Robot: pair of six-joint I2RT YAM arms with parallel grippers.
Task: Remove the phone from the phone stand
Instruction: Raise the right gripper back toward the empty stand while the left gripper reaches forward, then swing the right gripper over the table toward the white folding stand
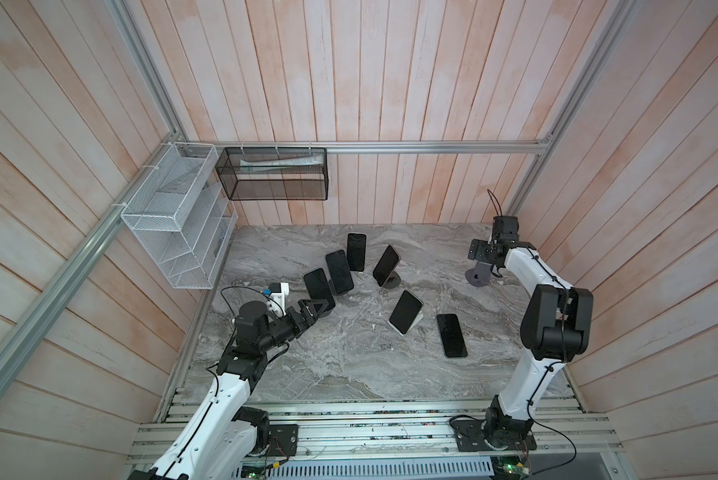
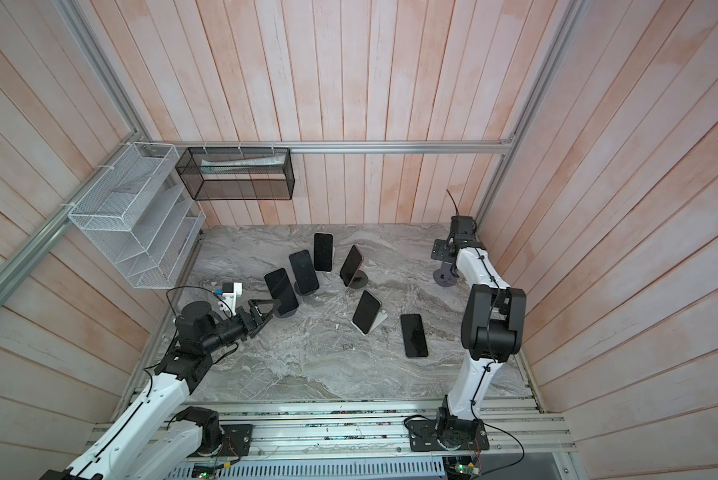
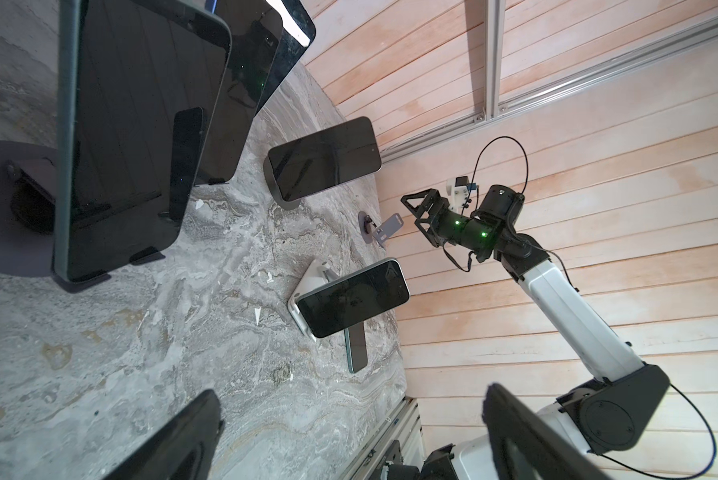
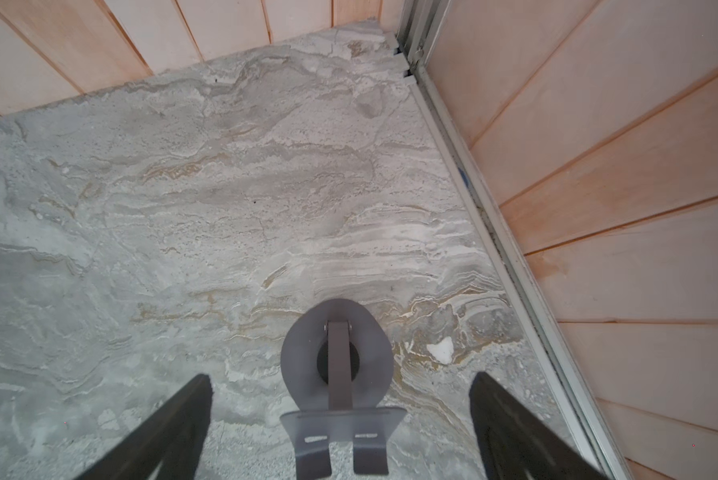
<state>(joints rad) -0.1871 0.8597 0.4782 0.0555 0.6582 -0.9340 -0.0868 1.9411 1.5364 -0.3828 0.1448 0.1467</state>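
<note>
As shown in both top views, the left pincer (image 1: 313, 309) is held low over the tabletop (image 1: 349, 374), jaws spread wide & empty, just beside the nearest phone (image 1: 319, 289). That phone is propped at a tilt on its dark phone stand (image 2: 291, 311). More phones are seen on stands behind & to the right. A flat phone (image 1: 451, 335) lies on the tabletop, off any stand. The right pincer (image 1: 482, 262) is placed well apart, above an empty stand (image 1: 478, 277) near the far right corner.

Left wrist view: the phone is seen large at the upper left, its lower edge seated on the stand's lip, w/ the round base (image 3: 8, 208) behind. A neighbour phone (image 3: 241, 104) is seen just behind it; whether they touch can't be told. Both fingers of the left pincer are seen far apart, nothing between them.

Right wrist view: the right pincer (image 4: 340, 377) is shown wide open, w/ the empty stand's ledge between its fingers but untouched. No phone is seen here.

Step in hand is judged to be approach/pre-grasp by the left pincer; nothing is gripped yet. For the next move, the jaws should be brought across the phone's long edges & closed. The phone should then be lifted up & clear of the lip, w/o the stand being tipped or the neighbour phone knocked.
</note>
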